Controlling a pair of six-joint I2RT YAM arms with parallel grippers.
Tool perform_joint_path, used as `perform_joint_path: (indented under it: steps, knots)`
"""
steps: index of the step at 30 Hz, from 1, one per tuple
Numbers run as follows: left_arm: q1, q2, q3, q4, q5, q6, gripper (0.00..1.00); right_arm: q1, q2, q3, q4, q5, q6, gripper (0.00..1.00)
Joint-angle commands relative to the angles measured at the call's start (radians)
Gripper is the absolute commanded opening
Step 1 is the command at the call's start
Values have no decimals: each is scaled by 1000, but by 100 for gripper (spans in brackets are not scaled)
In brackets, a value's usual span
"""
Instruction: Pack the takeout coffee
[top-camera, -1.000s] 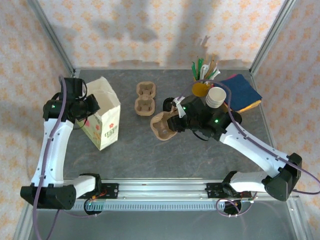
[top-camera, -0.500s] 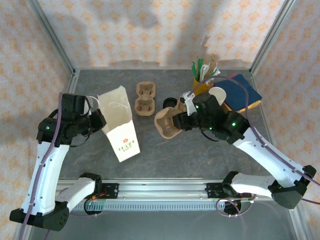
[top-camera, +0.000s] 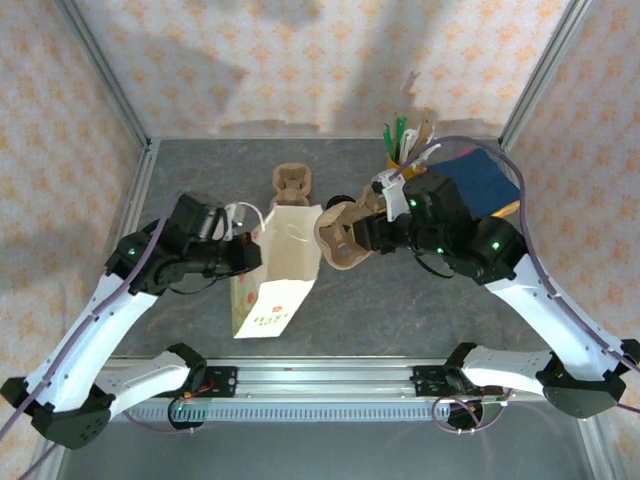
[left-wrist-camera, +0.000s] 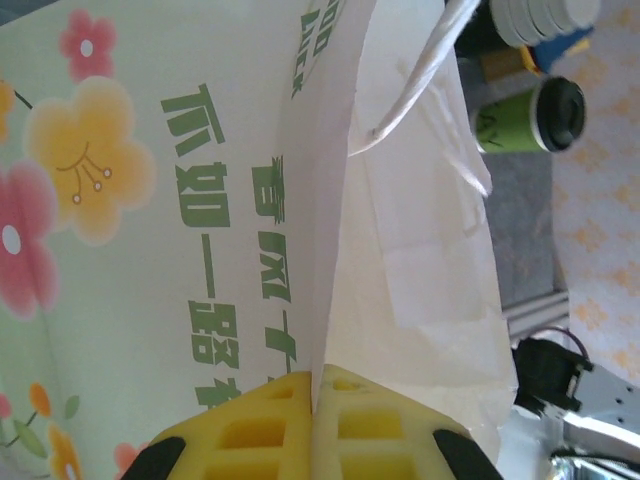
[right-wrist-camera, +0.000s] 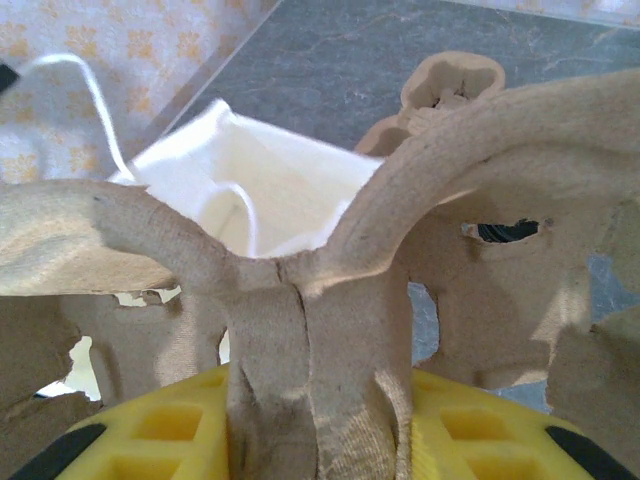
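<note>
Left claw is clamped shut on the side wall of the flowered paper bag, yellow pads pinching the paper edge in the left wrist view, and the bag stands on the bench near the middle with its mouth open and its white string handle loose. Right claw is closed on the centre rib of a pulp cup carrier, holding it tilted and off the bench just right of the bag's mouth; from the right wrist you look past the carrier straight into the bag's white interior. The takeout coffee, black lid on, sits on the bench past the bag's far edge and apart from both claws. From above it is hidden under the right arm, to the right of the raised carrier. A second carrier lies at the far side, and the yellow cup of sticks and a blue cloth stand far right. So the carrier looks to be going into the bag, with the coffee not yet packed. The next move calls for levelling the carrier over the mouth and lowering it without snagging the handle or folding the held wall.
</note>
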Motion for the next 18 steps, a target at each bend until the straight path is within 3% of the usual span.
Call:
perform_joint_path:
  steps: [1, 18]
  knots:
    - [-59, 39, 2, 129, 17, -42, 0, 3, -20, 57, -28, -9, -11, 36]
    - [-96, 184, 49, 271, 12, 68, 0, 2, -3, 96, -42, -5, -40, 36]
